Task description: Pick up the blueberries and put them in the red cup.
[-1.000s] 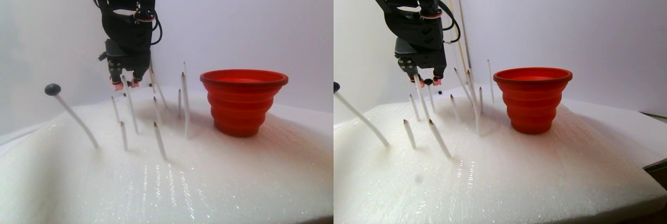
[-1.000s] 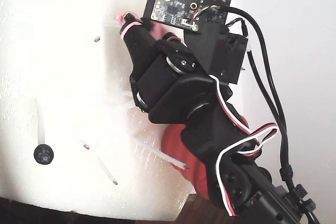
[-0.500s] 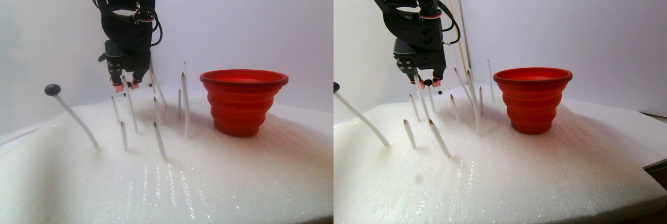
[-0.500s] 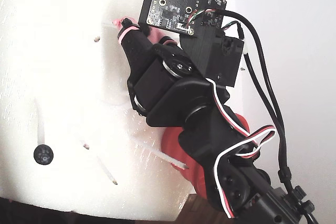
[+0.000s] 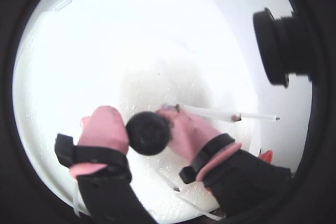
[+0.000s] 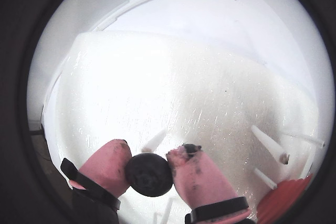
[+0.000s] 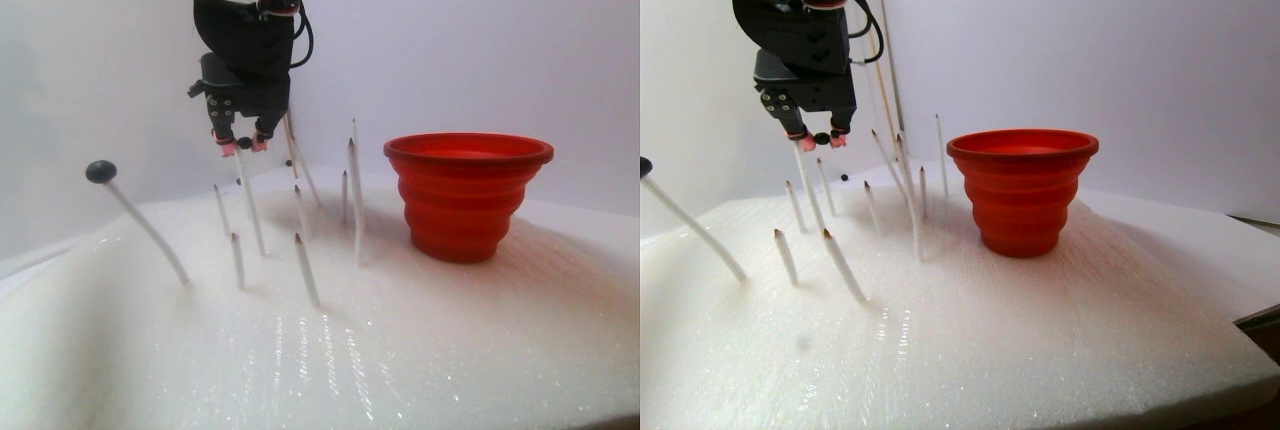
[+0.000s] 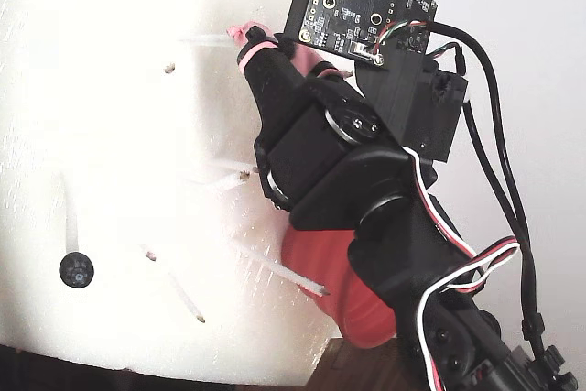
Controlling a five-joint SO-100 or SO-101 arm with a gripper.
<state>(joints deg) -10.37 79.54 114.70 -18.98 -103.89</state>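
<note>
Wrist views: end effector [image 5: 148,129] pinching blueberry [image 6: 148,174] between pink pads.
Stereo pair: berry held above sticks [image 7: 305,268], left of red cup [image 7: 467,193]; another berry [image 7: 100,171] on stick.
Fixed: cup mostly hidden; transfer pending.

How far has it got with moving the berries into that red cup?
Most sticks stand bare, so their berries look picked already; the cup's inside isn't visible. Right now the gripper pinches one blueberry, lifted above the sticks. Left to do: drop it in the red cup, then fetch the berry on the slanted stick.
</note>
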